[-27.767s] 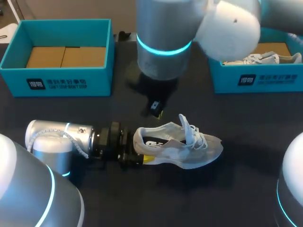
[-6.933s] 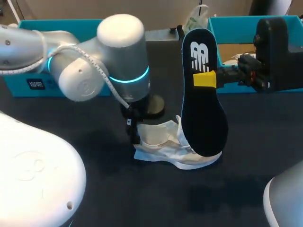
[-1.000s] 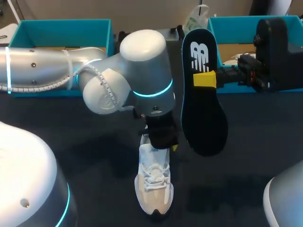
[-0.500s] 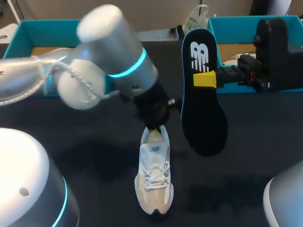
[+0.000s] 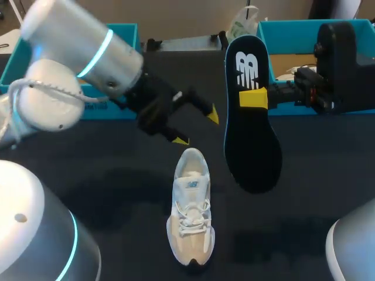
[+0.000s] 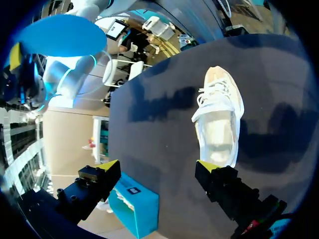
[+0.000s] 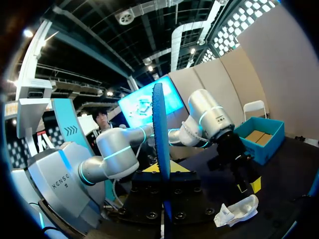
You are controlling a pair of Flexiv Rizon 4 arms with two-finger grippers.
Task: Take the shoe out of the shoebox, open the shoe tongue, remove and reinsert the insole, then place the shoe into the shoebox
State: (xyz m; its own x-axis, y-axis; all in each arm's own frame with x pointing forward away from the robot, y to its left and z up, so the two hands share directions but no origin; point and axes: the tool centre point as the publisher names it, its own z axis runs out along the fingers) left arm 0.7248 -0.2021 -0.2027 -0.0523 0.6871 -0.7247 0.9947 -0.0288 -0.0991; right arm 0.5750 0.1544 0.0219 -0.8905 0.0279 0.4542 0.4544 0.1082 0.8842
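A white shoe (image 5: 190, 205) stands on its sole on the dark table, toe toward the front edge, with nothing touching it. My left gripper (image 5: 196, 127) hangs open just behind and above its heel, nothing between the yellow tips. From the left wrist view the shoe (image 6: 219, 119) lies ahead of the open left gripper (image 6: 157, 165). My right gripper (image 5: 253, 98) is shut on the black insole (image 5: 249, 129), held upright in the air to the right of the shoe. In the right wrist view the insole (image 7: 160, 144) shows edge-on in the right gripper (image 7: 162, 172), with the shoe (image 7: 237, 209) below.
A teal shoebox (image 5: 126, 32) stands at the back left, partly hidden by my left arm. A second teal shoebox (image 5: 287, 35) stands at the back right behind the right gripper. The left box (image 7: 261, 134) also shows beyond my left arm.
My left gripper opened, let go of the shoe's heel and drew up and back to the left. The shoe stays on the table. The right arm and insole have moved up.
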